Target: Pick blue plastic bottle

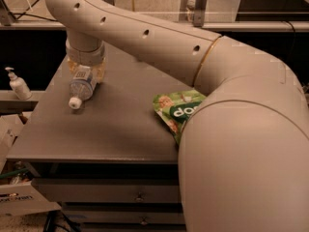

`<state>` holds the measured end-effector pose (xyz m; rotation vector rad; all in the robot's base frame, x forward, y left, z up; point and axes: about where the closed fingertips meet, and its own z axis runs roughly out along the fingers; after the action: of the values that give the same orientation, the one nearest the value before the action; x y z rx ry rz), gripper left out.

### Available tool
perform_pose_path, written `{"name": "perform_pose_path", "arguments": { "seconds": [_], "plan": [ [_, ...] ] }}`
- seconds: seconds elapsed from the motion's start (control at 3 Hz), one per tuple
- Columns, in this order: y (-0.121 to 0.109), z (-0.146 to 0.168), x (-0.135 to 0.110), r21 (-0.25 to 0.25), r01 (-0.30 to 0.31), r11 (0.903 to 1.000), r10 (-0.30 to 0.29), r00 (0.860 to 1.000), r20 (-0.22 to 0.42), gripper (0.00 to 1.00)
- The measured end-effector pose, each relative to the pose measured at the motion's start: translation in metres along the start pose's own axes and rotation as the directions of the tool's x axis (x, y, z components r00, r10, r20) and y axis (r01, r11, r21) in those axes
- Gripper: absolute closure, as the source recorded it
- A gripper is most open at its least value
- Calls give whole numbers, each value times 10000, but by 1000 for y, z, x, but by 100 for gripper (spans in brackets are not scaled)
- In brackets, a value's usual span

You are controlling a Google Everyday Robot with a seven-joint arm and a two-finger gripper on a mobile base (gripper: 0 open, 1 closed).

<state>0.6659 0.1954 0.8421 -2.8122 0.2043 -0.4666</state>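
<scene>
The blue plastic bottle is clear with a pale label and a white cap. It lies on the grey table at the back left, cap pointing toward the front. My gripper hangs from the wrist straight above the bottle's far end. Its amber fingers are closing in on both sides of the bottle's body. The bottle still rests on the table. The bottle's far end is hidden under the wrist.
A green snack bag lies on the table at the right, partly hidden by my arm. A small white pump-dispenser bottle stands on a ledge left of the table. Drawers sit below the front edge, and a cardboard box lies at lower left.
</scene>
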Motion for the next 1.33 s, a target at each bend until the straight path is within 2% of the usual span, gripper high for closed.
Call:
{"name": "perform_pose_path", "arguments": {
  "seconds": [0.33,0.67,1.0,1.33],
  "plan": [
    [-2,-2,1,190,-110,9998,107,9999,126,86],
    [-7,-10,6,694,-444,9966,422,9986,333,100],
    [-12,-21,17,1294,-1048,9860,993,9939,482,100],
    [-17,-31,28,1851,-1709,9677,1654,9852,450,100]
  ]
}}
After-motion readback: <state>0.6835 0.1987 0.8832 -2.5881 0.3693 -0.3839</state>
